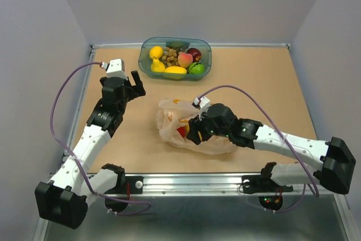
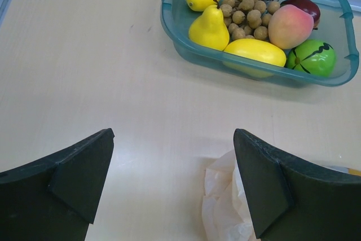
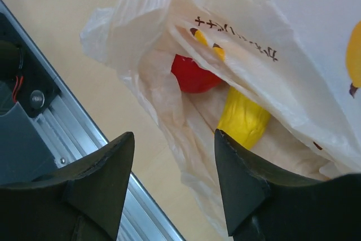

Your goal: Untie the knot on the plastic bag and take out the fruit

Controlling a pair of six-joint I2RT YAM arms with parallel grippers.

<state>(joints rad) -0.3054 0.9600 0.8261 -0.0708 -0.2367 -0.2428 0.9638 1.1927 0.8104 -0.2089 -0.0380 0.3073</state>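
Note:
The pale peach plastic bag (image 1: 175,118) lies crumpled at the table's middle. In the right wrist view the bag (image 3: 265,38) gapes open, with a red apple (image 3: 194,74) and a yellow fruit (image 3: 242,118) inside. No knot shows in any view. My right gripper (image 1: 193,134) hovers over the bag's near side; it is open (image 3: 174,159) with loose bag film between the jaws, not pinched. My left gripper (image 1: 136,84) is open and empty to the left of the bag, apart from it. In the left wrist view it (image 2: 174,165) shows a bag corner (image 2: 223,207) beside its right finger.
A teal oval tub (image 1: 142,59) at the back centre holds a lemon, pear, peach, green apple and a brown ball cluster; it also shows in the left wrist view (image 2: 169,23). A metal rail (image 3: 84,139) runs along the near table edge, close to the bag.

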